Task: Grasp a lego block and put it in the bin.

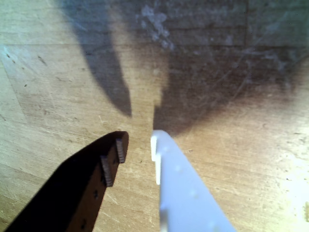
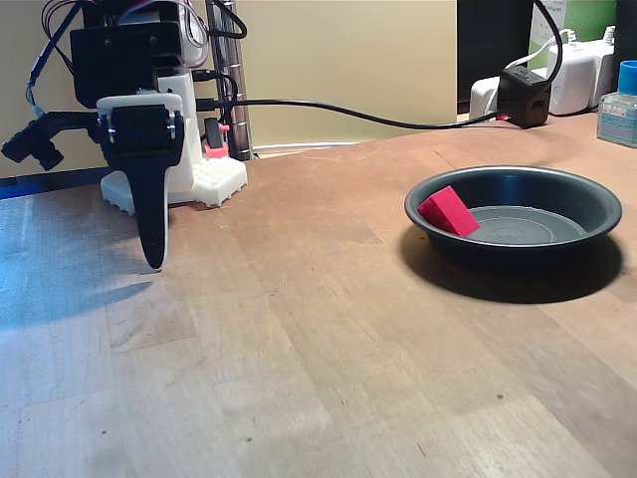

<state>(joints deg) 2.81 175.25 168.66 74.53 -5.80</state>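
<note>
The task stood at its final step, judged from the layout: the small bright red rectangular plastic lego block [image 2: 449,211] lay inside the wide, shallow, round dark grey metal bin [image 2: 518,255], leaning tilted against the inner slope of the wall on the left side in the fixed view. Its studs could not be made out at that range; the visible faces appeared plain and evenly red.

The claw [image 1: 139,143] hung over the wooden bench [image 2: 328,339], well apart from the bin, pointing down near the white robot base [image 2: 214,179]. In the wrist view the black finger with ribbed pads [image 1: 107,169] and the white finger [image 1: 166,159] stood slightly parted, with bare wood showing through the narrow gap. The claw carried nothing.

- Step in hand: placement appeared complete; the arm was clear of the bin.
- Next move: no further grasp seemed required. If a return to rest was intended, it called only for folding the arm back toward the base, keeping the fingertips clear of the bench surface.
- Risk: low; the block rested fully within the rim and seemed unlikely to slide out.
</note>
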